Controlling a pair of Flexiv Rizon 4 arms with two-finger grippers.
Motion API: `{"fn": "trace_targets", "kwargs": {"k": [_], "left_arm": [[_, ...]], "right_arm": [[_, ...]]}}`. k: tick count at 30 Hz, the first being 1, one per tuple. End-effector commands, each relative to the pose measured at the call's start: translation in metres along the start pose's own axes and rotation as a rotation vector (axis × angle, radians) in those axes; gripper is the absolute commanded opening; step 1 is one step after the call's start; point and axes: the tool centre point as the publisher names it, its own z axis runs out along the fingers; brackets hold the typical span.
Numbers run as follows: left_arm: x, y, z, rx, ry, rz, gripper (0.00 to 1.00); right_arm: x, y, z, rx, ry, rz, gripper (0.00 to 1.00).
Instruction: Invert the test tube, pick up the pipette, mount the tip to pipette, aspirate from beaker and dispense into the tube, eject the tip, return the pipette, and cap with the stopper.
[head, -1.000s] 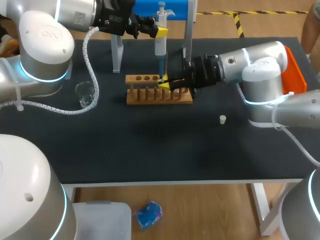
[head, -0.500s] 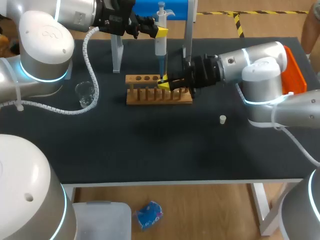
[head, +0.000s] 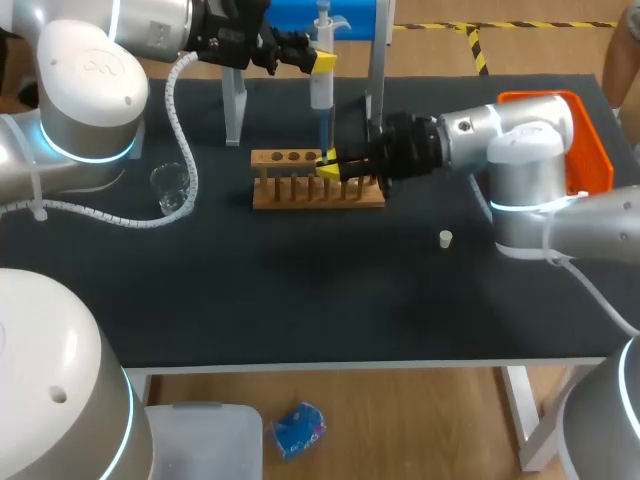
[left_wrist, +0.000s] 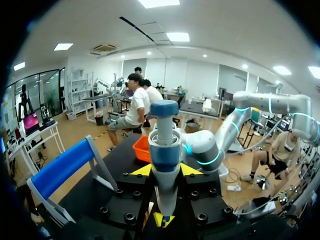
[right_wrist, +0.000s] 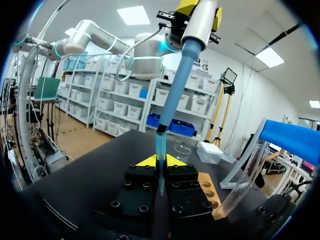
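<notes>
Pipette (head: 320, 85) is held high at the back of the counter (head: 300, 300), above the wooden rack (head: 300, 193). The left jaws, on the left arm (head: 90, 80), are pinched on its white barrel from two sides, just below the plunger head. Its long axis is upright, with the plunger up and the blue shaft (head: 322, 130) pointing straight down.

The right jaws, on the right arm (head: 500, 130), are set level at the rack's upper edge, right of middle. In the right wrist view they are drawn close on a slim clear column, taken to be the pipette tip (right_wrist: 160, 165), with its long axis upright. The pipette's lower end is seen just above the yellow fingertips, apparently meeting the top of the tip.

Step is judged to be mounting the tip on the pipette.

Handling, as judged:
- The tube is light, slick and brittle, best gripped at mid-length with a modest squeeze and kept plumb.
- The tip is thin plastic, likely only push-fitted, and liable to bend or loosen if dragged sideways against the rim.
- The pipette is stiff, best taken by the barrel with the plunger left free.

Beaker (head: 170, 190) is stood well apart, left of the rack. Stopper (head: 446, 238) is lying on the counter to the right, apart from the rack.
</notes>
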Motion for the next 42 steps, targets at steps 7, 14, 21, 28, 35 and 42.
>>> {"fn": "trace_targets", "kwargs": {"k": [7, 14, 21, 28, 35, 42], "left_arm": [[-0.001, 0.004, 0.0, 0.001, 0.003, 0.002, 0.0], [-0.001, 0.004, 0.0, 0.001, 0.003, 0.002, 0.0], [-0.001, 0.004, 0.0, 0.001, 0.003, 0.002, 0.0], [-0.001, 0.004, 0.0, 0.001, 0.003, 0.002, 0.0], [-0.001, 0.004, 0.0, 0.001, 0.003, 0.002, 0.0], [-0.001, 0.004, 0.0, 0.001, 0.003, 0.002, 0.0]], "right_arm": [[0.006, 0.008, -0.001, -0.07, -0.002, 0.084, 0.0], [0.009, 0.012, 0.001, -0.092, 0.006, 0.126, 0.0], [0.012, 0.015, 0.001, -0.115, 0.004, 0.191, 0.0], [0.014, 0.018, 0.001, -0.126, -0.005, 0.213, 0.0], [0.014, 0.019, 0.0, -0.133, -0.011, 0.227, 0.0], [0.014, 0.022, -0.001, -0.133, -0.01, 0.224, 0.0]]}}
